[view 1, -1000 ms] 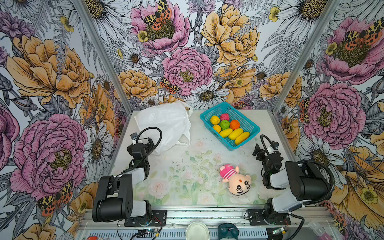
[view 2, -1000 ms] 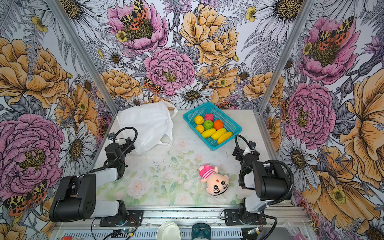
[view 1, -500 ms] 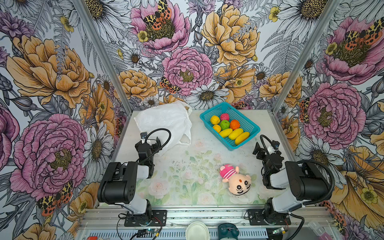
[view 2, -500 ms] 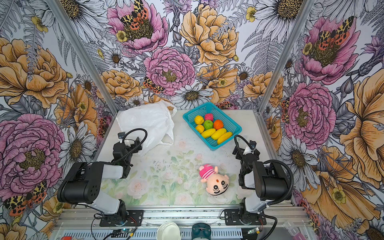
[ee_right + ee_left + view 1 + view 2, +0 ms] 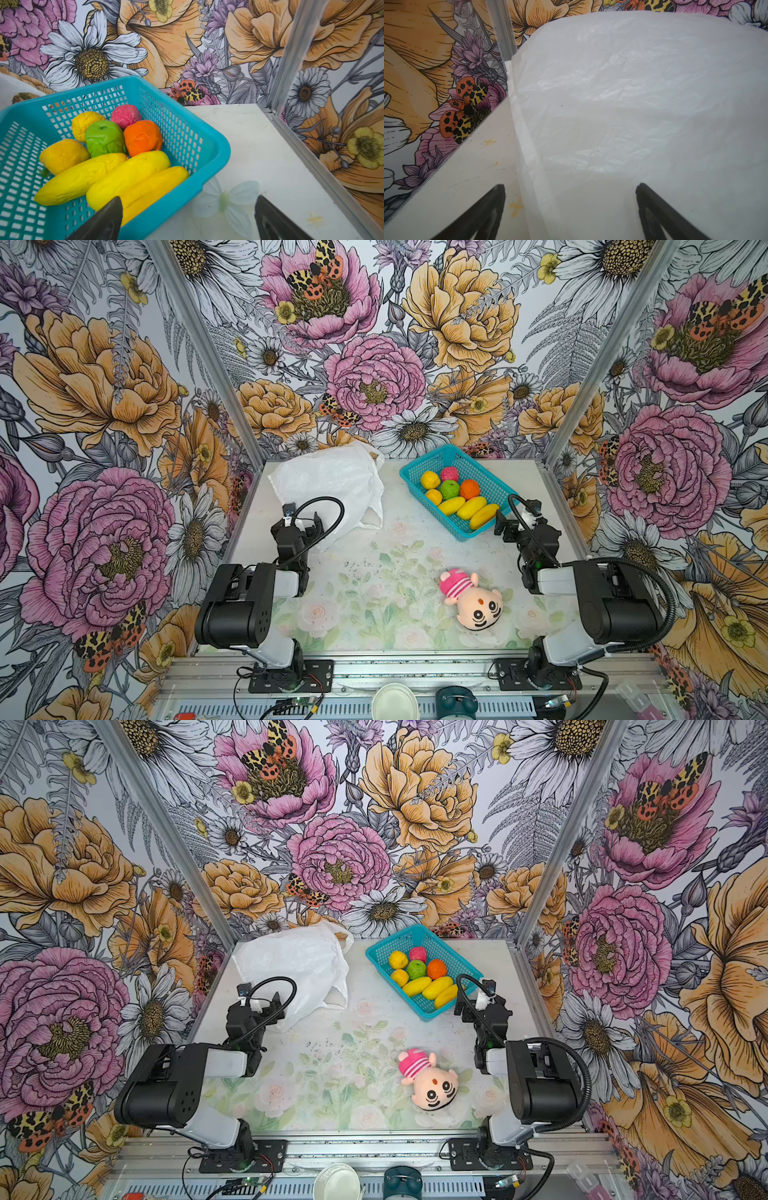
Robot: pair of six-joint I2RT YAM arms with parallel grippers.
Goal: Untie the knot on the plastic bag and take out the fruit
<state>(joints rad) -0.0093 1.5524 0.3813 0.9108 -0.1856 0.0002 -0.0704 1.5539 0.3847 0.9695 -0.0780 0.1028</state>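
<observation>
The white plastic bag (image 5: 332,481) (image 5: 295,961) lies puffed up at the back left of the table, with its handle loops loose. The knot does not show. Several pieces of fruit (image 5: 471,507) (image 5: 416,969) (image 5: 104,137) lie in a teal basket (image 5: 426,460) (image 5: 83,91) at the back right: yellow, green, orange and pink. My left gripper (image 5: 301,524) (image 5: 259,1006) (image 5: 571,187) stands open at the bag's near edge, with film between its jaws but not pinched. Open too, my right gripper (image 5: 519,526) (image 5: 478,1006) (image 5: 188,199) is at the basket's near corner and holds nothing.
A plush doll (image 5: 473,597) (image 5: 430,1081) with a pink striped shirt lies near the front right of the table. Flowered walls with metal posts close in the table on three sides.
The left arm has swung right and forward, which brought its open gripper up to the bag's near edge. The right arm has moved forward and up; the bag, basket and doll have not moved.
</observation>
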